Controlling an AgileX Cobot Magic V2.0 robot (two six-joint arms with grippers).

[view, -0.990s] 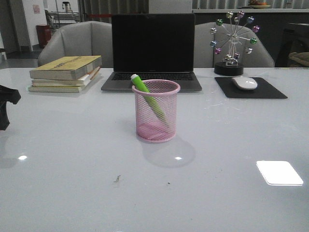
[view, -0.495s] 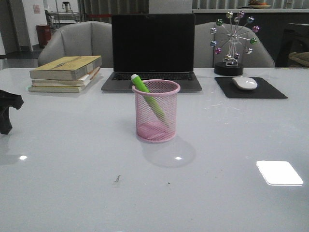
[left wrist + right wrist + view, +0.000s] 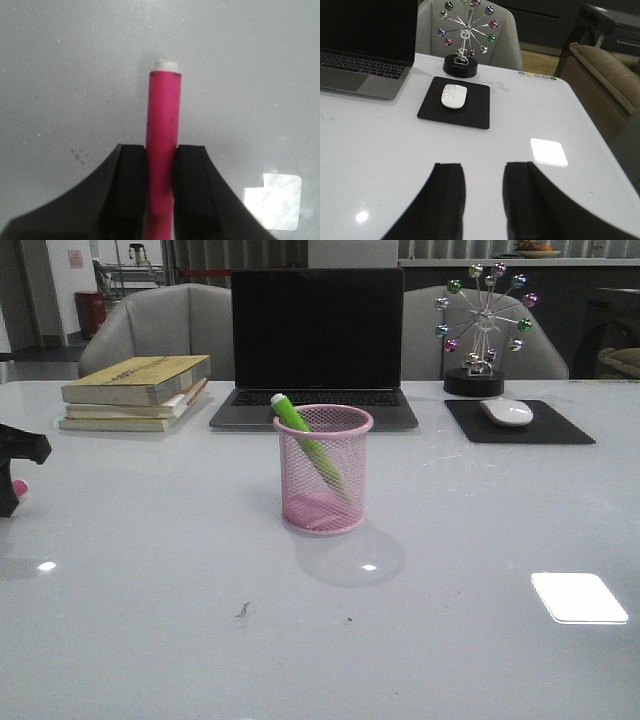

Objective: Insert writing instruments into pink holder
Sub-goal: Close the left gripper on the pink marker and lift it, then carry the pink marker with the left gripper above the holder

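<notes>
The left gripper [image 3: 161,165] now clamps the pink marker [image 3: 163,150], newly glimpsed at the bench's [image 3: 150,620] nine o'clock edge. The green marker [image 3: 306,440] sits in the pink holder [image 3: 323,470] (centre). The right gripper [image 3: 484,190] stands open, idle.

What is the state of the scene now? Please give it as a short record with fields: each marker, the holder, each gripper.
green marker: inside the pink holder, leaning, pale end above the rim
pink marker: between the left gripper's fingers, outside the holder
pink holder: upright on the table, in front of the laptop
left gripper: shut on the pink marker, at the table's left edge
right gripper: open, holding nothing
remaining: pink marker not yet inserted
</notes>
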